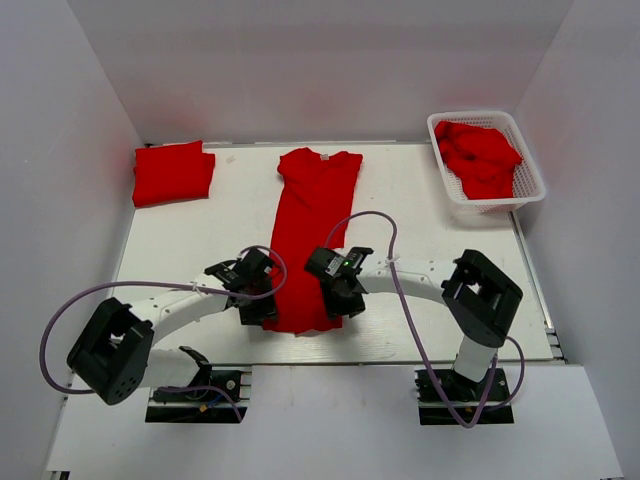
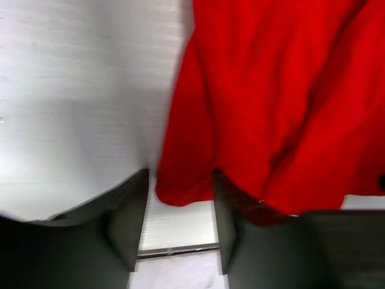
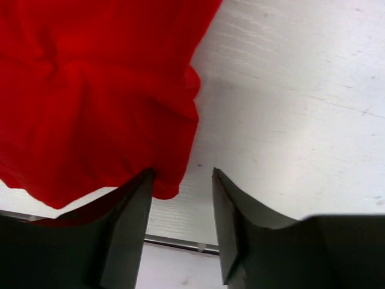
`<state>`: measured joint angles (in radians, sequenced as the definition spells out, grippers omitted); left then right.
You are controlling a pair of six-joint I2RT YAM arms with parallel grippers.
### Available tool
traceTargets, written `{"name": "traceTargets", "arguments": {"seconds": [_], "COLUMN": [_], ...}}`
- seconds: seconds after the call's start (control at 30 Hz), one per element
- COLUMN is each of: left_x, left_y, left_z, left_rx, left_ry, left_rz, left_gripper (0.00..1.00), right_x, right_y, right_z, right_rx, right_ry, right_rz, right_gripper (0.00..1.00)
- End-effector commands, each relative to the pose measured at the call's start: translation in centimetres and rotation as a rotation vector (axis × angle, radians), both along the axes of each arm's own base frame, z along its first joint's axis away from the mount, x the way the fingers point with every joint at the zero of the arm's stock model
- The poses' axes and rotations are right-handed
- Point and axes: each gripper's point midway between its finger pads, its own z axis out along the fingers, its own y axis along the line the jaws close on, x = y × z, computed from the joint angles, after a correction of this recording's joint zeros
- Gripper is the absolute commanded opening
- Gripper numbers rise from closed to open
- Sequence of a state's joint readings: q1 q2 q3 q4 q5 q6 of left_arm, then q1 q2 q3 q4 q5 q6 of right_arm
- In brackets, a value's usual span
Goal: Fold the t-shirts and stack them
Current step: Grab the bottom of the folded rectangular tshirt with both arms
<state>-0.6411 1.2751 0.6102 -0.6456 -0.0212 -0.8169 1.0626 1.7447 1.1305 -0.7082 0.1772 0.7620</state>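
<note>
A white tabletop [image 1: 430,270] enclosed by white walls is seen from above, with two robot arms mounted at its near edge. One bright red t-shirt [image 1: 315,230] is laid flat in the middle of the tabletop, folded lengthwise into a long narrow strip; its collar is pointed toward the far wall and its hem toward the arms. A second red t-shirt [image 1: 173,173], folded into a compact rectangle, is placed at the far left corner of the tabletop. More red t-shirts [image 1: 482,158] are heaped loosely in a white lattice basket [image 1: 470,115] at the far right corner. Both arms are bent inward to the near end of the long shirt, one at each bottom corner. The left claw [image 2: 179,176] is held low over the left corner of the hem, its two dark fingers partly apart; a rounded fold of red cloth is seen in the gap between them and is draped against the inner finger, but nothing is clamped. The right claw [image 3: 183,174] is held low at the right corner, also partly open; the cloth's edge is seen at one finger, while bare tabletop shows through the gap.
</note>
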Motion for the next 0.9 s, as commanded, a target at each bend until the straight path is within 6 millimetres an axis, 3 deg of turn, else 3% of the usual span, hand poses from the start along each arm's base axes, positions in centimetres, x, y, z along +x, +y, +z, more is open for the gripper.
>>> {"name": "traceTargets", "arguments": {"seconds": [0.0, 0.07, 0.13, 0.17, 0.23, 0.3, 0.4, 0.47, 0.67, 0.87], "left_x": [-0.9, -1.1, -1.3, -1.3, -1.5, -1.6, -2.2, -2.3, -3.2, -4.5], "left_y": [0.0, -0.2, -0.2, -0.2, -0.3, 0.0, 0.2, 0.2, 0.1, -0.6], "left_z": [-1.9, -1.9, -2.3, -2.3, -2.5, -2.5, -2.3, -0.9, 2.2, 3.3], "left_rx": [0.015, 0.013, 0.009, 0.009, 0.014, 0.028, 0.048, 0.048, 0.004, -0.056], "left_ry": [0.032, 0.033, 0.042, 0.042, 0.052, 0.056, 0.08, 0.064, 0.054, 0.069], "left_rz": [-0.013, -0.014, -0.016, -0.016, -0.017, -0.014, -0.023, -0.03, -0.037, -0.073], "left_gripper": [0.51, 0.39, 0.32, 0.24, 0.14, 0.0, 0.0, 0.0, 0.0, 0.0], "right_x": [0.1, -0.4, -0.4, -0.5, -0.4, -0.9, -0.6, -0.8, -4.3, -6.7], "right_y": [1.1, 1.2, 1.4, 1.4, 1.5, 1.5, 1.6, 1.4, 0.9, -1.3], "right_z": [-0.2, -0.7, -0.8, -0.9, -1.2, -1.4, -0.5, 0.0, 1.8, 2.7], "right_rx": [0.032, 0.036, 0.038, 0.036, 0.038, 0.043, 0.063, 0.075, 0.151, 0.175], "right_ry": [0.012, 0.044, 0.05, 0.055, 0.058, 0.085, 0.062, 0.057, 0.18, 0.235], "right_rz": [0.016, 0.036, 0.05, 0.05, 0.054, 0.057, 0.052, 0.047, 0.074, 0.047], "right_gripper": [0.49, 0.42, 0.32, 0.23, 0.18, 0.0, 0.0, 0.0, 0.0, 0.0]}}
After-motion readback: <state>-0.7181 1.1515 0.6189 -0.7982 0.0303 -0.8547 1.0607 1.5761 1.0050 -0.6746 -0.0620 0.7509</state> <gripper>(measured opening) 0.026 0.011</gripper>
